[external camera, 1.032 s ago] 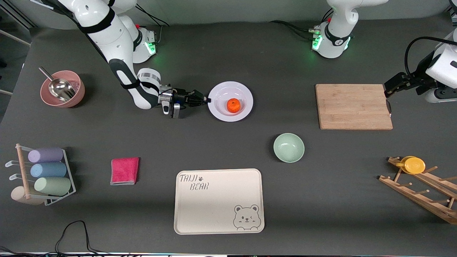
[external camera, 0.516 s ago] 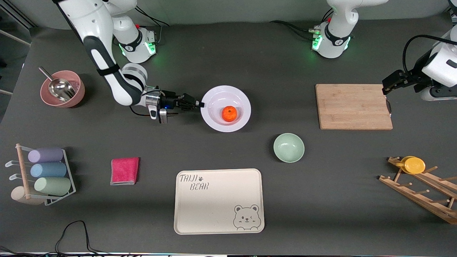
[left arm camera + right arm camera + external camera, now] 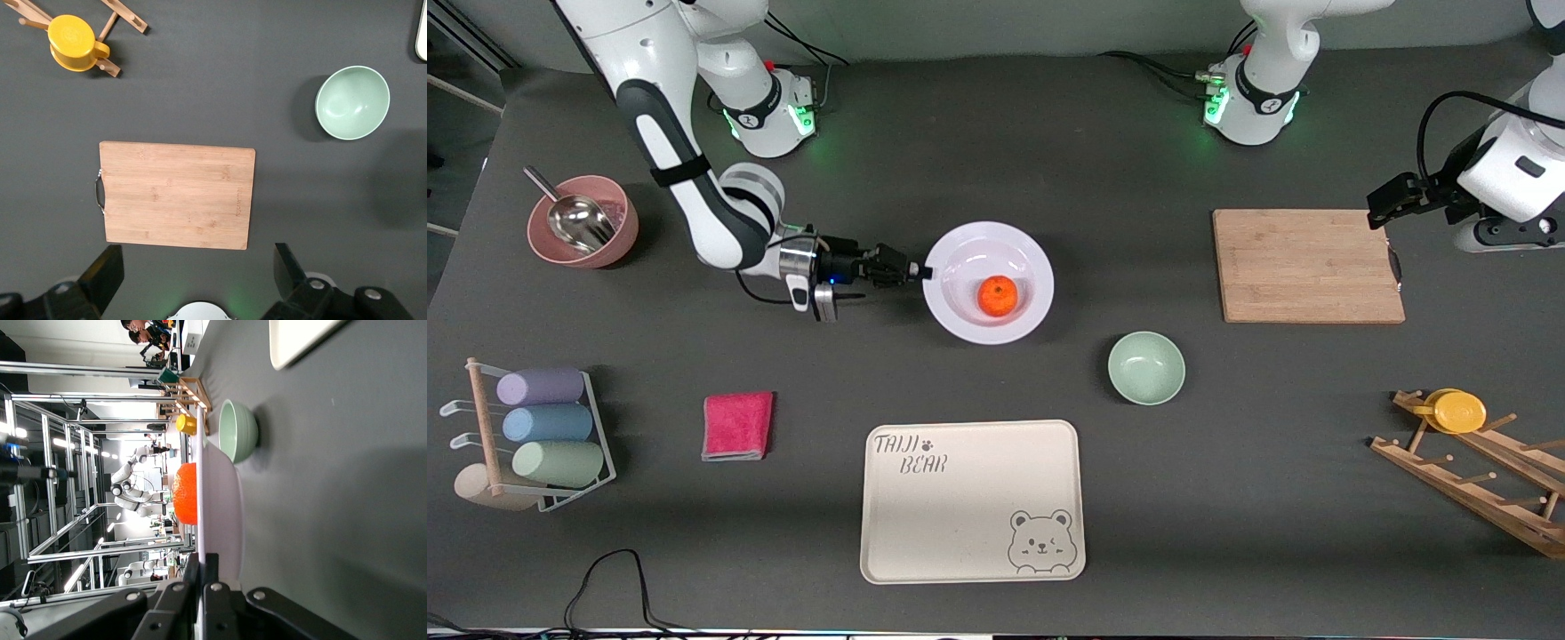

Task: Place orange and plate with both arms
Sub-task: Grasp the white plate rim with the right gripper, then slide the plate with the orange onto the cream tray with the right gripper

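The pale lavender-white plate (image 3: 987, 233) is mid-table with the orange (image 3: 997, 295) lying in its shallow centre. My right gripper (image 3: 919, 270) is shut on the plate's rim at the side toward the right arm's end and holds it level, raised well clear of the table. In the right wrist view the plate (image 3: 220, 513) shows edge-on between the right gripper's (image 3: 202, 570) fingers, with the orange (image 3: 186, 493) on it. My left gripper (image 3: 1380, 201) is open and empty over the wooden cutting board's (image 3: 1307, 265) edge at the left arm's end; its fingers (image 3: 107, 273) stand wide apart.
A mint-green bowl (image 3: 1146, 367) sits nearer the front camera than the plate, and the cream bear tray (image 3: 972, 500) nearer still. A pink bowl with a scoop (image 3: 583, 220), a red cloth (image 3: 737, 425), a cup rack (image 3: 538, 436) and a wooden rack with a yellow cup (image 3: 1456, 411) ring the table.
My right gripper has carried the plate with the orange toward the front camera and slightly toward the right arm's end. My left arm has drawn back a little.
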You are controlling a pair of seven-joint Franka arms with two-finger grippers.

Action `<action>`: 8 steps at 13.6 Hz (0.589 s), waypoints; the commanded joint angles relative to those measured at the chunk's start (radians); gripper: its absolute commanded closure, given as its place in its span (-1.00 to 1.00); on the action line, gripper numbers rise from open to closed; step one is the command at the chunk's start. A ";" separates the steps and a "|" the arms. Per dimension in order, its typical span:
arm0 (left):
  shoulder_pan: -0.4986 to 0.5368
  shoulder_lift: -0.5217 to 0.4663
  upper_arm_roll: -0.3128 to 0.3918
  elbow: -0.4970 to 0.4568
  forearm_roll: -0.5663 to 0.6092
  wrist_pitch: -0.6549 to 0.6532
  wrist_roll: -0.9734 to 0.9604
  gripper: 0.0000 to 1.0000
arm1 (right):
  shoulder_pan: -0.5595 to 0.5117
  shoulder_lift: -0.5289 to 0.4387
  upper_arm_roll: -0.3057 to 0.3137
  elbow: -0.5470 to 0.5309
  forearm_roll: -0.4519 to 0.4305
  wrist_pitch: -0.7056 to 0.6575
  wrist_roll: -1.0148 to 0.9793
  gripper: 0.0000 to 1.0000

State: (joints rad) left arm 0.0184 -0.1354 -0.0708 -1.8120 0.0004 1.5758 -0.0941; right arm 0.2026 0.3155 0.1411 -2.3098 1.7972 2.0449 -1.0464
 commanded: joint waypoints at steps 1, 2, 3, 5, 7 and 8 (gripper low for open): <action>-0.011 -0.004 0.003 0.003 0.009 -0.004 0.014 -1.00 | -0.014 0.176 -0.030 0.267 -0.061 -0.006 0.100 1.00; -0.011 -0.003 0.005 0.011 -0.003 0.009 0.014 -1.00 | -0.014 0.233 -0.044 0.355 -0.077 -0.005 0.115 1.00; -0.011 0.000 0.005 0.022 -0.003 0.018 0.014 -1.00 | -0.014 0.296 -0.054 0.439 -0.084 -0.006 0.124 1.00; -0.012 0.000 0.003 0.025 -0.008 0.033 0.016 -1.00 | -0.009 0.437 -0.077 0.634 -0.085 -0.005 0.137 1.00; -0.011 0.000 0.003 0.029 -0.034 0.036 0.017 -1.00 | 0.004 0.558 -0.106 0.833 -0.107 -0.005 0.187 1.00; -0.009 0.002 0.005 0.034 -0.055 0.039 0.017 -1.00 | 0.011 0.607 -0.124 0.916 -0.120 -0.005 0.216 1.00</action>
State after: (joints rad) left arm 0.0158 -0.1338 -0.0723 -1.7956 -0.0215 1.6105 -0.0937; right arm 0.1922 0.7868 0.0455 -1.6236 1.7214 2.0470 -0.9188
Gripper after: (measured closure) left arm 0.000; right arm 0.956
